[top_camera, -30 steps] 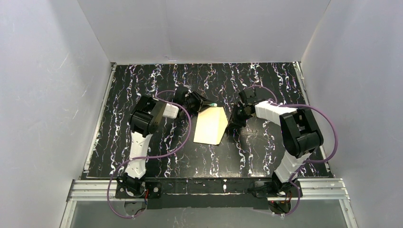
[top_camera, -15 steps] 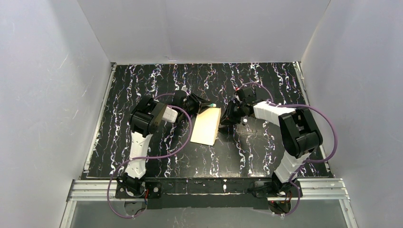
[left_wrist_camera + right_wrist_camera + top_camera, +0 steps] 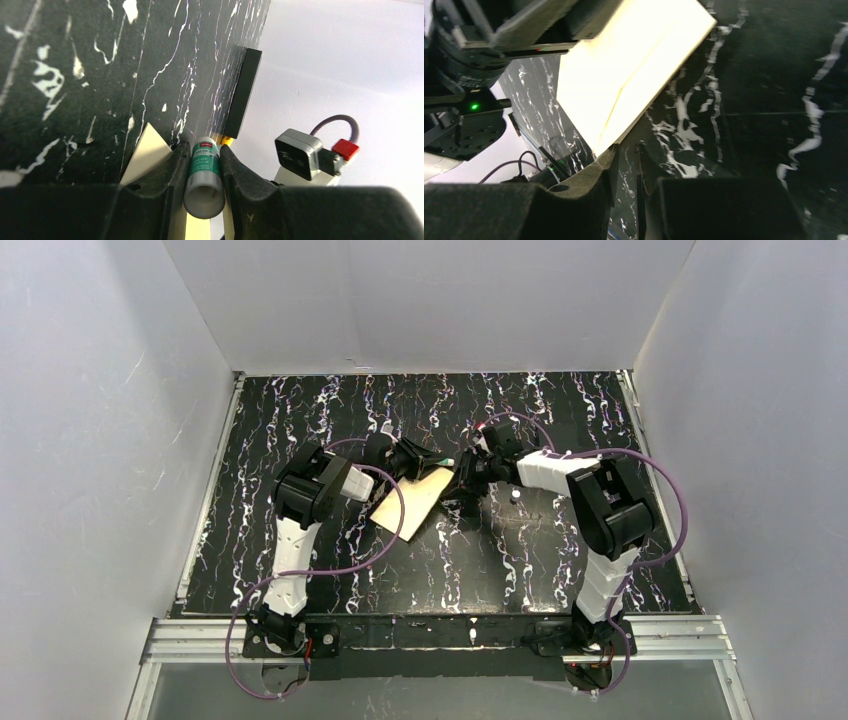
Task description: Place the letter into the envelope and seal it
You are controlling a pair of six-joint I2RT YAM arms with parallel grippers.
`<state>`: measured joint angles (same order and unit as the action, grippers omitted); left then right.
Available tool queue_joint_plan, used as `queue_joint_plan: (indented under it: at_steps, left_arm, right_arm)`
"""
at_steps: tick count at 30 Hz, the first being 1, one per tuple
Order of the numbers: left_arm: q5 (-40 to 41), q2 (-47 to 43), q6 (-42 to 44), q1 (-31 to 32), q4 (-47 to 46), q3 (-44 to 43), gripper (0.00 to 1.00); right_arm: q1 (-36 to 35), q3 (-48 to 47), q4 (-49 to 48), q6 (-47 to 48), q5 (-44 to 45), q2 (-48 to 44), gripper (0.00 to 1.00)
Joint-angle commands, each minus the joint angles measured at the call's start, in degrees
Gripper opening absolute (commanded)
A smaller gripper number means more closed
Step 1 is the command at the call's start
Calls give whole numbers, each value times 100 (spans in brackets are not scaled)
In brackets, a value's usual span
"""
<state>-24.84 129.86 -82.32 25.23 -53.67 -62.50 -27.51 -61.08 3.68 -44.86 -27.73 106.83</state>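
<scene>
The cream envelope (image 3: 410, 502) lies slanted on the black marbled table, its far corner under my left gripper (image 3: 437, 460). That gripper is shut on a green-and-white glue stick (image 3: 202, 170), held low over the envelope (image 3: 147, 156). My right gripper (image 3: 464, 483) sits at the envelope's right edge. In the right wrist view its jaws (image 3: 628, 150) stand a narrow gap apart with only table between them, and the envelope (image 3: 624, 65) with its crease line touches the left fingertip (image 3: 611, 156). The letter does not show as a separate sheet.
White walls close in the table on three sides, and silvery rails run along its side edges. Purple cables (image 3: 380, 540) loop over the table near the left arm. The right arm's wrist camera (image 3: 299, 152) shows just beyond the glue stick.
The right gripper has moved left against the envelope's right edge. The envelope has swung from nearly upright to slanted, its near end sliding left. The left gripper has kept its place with the glue stick.
</scene>
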Motion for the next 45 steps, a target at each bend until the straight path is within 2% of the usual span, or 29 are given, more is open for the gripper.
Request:
queue_joint_plan:
  at_steps: [1, 10, 18, 23, 27, 31, 38, 45]
  left_arm:
    - [162, 49, 28, -10, 260, 219, 0]
    - [193, 95, 8, -10, 88, 387, 0]
    - [-276, -355, 491, -171, 353, -220, 0]
    - [-903, -694, 813, -355, 564, -856, 0]
    - [-1074, -996, 1093, -549, 824, -940, 0]
    - [-1611, -1218, 1323, -912, 1115, -757, 0]
    - [-3036, -1592, 1033, -1420, 1210, -87, 0]
    - [-2665, -1578, 1258, -1688, 1122, 663, 0]
  right_arm:
    - [-194, -300, -316, -88, -242, 75, 26]
    - [-460, -316, -905, -439, -179, 264, 26]
    - [-477, -290, -473, -332, 186, 159, 26]
    - [-479, -308, -128, -90, 277, 153, 26]
    - [-483, -383, 58, 61, 314, 210, 26]
    - [-479, -447, 155, 124, 269, 271, 26]
    - [-484, -573, 281, 247, 281, 312, 27]
    - [-484, -663, 308, 281, 263, 379, 27]
